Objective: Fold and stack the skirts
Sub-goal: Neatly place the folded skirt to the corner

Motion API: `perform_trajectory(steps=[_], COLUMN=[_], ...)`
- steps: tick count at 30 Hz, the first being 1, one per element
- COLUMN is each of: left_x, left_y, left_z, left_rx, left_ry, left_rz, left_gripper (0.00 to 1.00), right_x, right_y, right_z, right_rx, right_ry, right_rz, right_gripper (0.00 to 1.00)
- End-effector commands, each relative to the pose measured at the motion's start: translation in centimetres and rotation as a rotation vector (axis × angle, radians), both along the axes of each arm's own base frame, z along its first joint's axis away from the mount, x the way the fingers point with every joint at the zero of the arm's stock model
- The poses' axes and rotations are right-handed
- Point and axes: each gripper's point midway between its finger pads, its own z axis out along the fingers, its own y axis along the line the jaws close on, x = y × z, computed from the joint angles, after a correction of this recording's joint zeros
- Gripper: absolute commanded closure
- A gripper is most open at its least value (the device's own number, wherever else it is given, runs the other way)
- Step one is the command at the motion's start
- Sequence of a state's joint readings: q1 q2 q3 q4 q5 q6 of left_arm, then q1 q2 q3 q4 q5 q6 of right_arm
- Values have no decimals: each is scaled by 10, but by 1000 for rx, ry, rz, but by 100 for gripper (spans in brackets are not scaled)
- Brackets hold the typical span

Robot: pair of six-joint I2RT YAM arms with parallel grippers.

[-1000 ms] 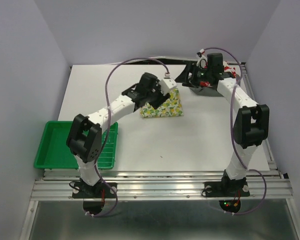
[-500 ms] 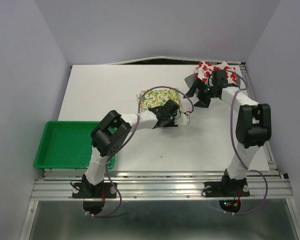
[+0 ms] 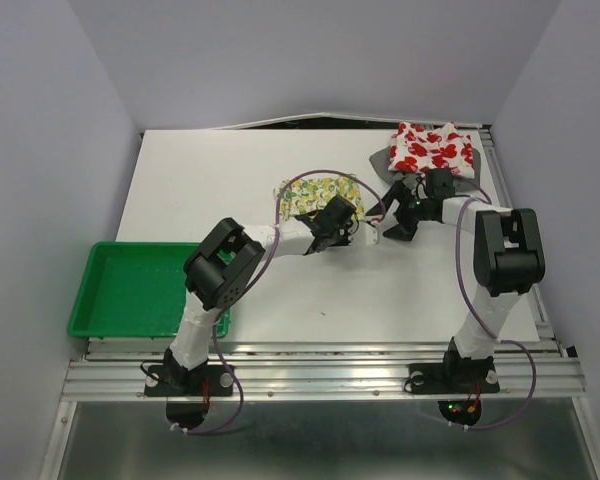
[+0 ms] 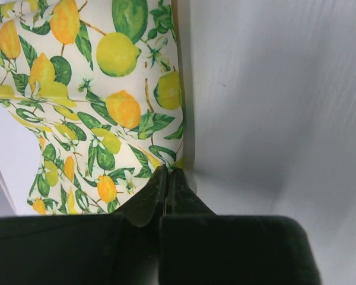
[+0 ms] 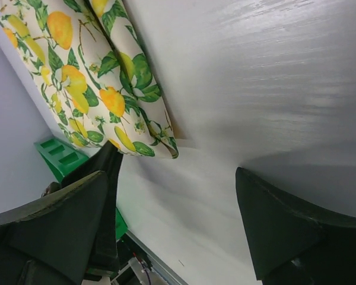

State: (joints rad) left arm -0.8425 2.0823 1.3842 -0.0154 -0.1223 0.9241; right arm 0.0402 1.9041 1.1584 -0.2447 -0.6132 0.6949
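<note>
The lemon-print skirt [image 3: 315, 192] lies folded mid-table; in the left wrist view the same lemon skirt [image 4: 107, 89] fills the upper left. My left gripper [image 3: 352, 222] sits low at its near right corner, and up close the left gripper [image 4: 168, 171] is shut on the cloth's edge. My right gripper [image 3: 398, 222] hovers just right of that corner, and the right gripper [image 5: 172, 175] is open with only bare table between its fingers, the lemon skirt [image 5: 107, 83] up to its left. The red-print skirt [image 3: 435, 148] lies on the grey skirt [image 3: 382, 160] at the back right.
A green tray [image 3: 130, 290] sits at the table's near left edge, partly under the left arm's elbow; a corner of the green tray [image 5: 59, 154] shows in the right wrist view. Walls close in the table on three sides.
The left arm came off the top of the lemon skirt, dropped to its near right corner and shut on the edge. The right gripper left the red-print skirt and moved toward that corner.
</note>
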Motion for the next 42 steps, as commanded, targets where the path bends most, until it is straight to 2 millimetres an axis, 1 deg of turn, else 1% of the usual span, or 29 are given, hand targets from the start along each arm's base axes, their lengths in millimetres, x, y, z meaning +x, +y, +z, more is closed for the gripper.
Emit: perform_trajectory(steps=[1,2,3,4,6,7,8,9,10,12,15,16,18,19,22,23,24,25,28,31,32,34,35,37,38,40,41,42], left_x=[11,15,12,16,18,17,21,22,21,24,26,27,29,29,31,30,30,30,29,28,28,26,25,25,25,25,23,23], left_y=[-14,-12,-14,-12,-12,-14,-12,-12,-15,-15,-17,-17,-18,-18,-18,-19,-19,-19,-18,-17,-17,-17,-16,-16,-16,-16,-16,-15], left_z=[34,37,39,44,51,53,59,60,63,69,72,73,74,74,74,73,72,72,72,71,70,68,67,65,65,66,66,67], left_rx=[-168,-193,-218,-239,-274,-300,-318,-331,-354,-383,-400,-407,-420,-423,-440,-442,-444,-446,-452,-457,-457,-459,-456,-455,-454,-453,-451,-452], left_ry=[23,35,76,85,103,121,121,129,144,159,170,175,184,187,194,197,199,201,208,213,216,226,228,230,232,231,232,234], left_rz=[7,13,7,15,16,16,24,29,23,21,25,25,34,38,45,42,44,43,42,41,41,37,33,33,34,29,26,28], left_gripper=[100,100,100,100,100,100,100,100,100,100,100,100,100,100,100,100,100,100,100,100,100,100,100,100,100,100,100,100], right_x=[15,19,19,23,25,24,29,29,32,32,37,41,42,40,45,48,49,54,66,72,75,78,81,83,82,86,89,92], right_y=[7,8,9,10,10,11,11,15,15,27,38,45,54,65,82,81,86,84,81,81,82,81,80,79,83,85,85,85], right_z=[25,27,25,28,28,24,28,27,25,23,23,28,25,24,18,15,13,9,-3,-6,-6,-7,-8,-11,-13,-11,-9,-6], right_rx=[76,90,100,116,132,142,156,161,167,179,204,214,232,233,231,228,218,206,159,161,161,155,142,130,122,108,85,73], right_ry=[-140,-158,-169,-191,-204,-199,-221,-226,-230,-231,-250,-286,-287,-290,-284,-288,-291,-294,-290,-287,-296,-304,-314,-314,-311,-342,-373,-395], right_rz=[-12,-23,-26,-39,-56,-65,-80,-76,-89,-79,-100,-100,-112,-97,-120,-135,-136,-151,-204,-217,-216,-217,-217,-218,-207,-179,-151,-137], right_gripper=[6,6,6,5,4,3,3,3,2,1,0,0,0,0,2,2,3,5,12,18,22,27,32,37,44,52,60,66])
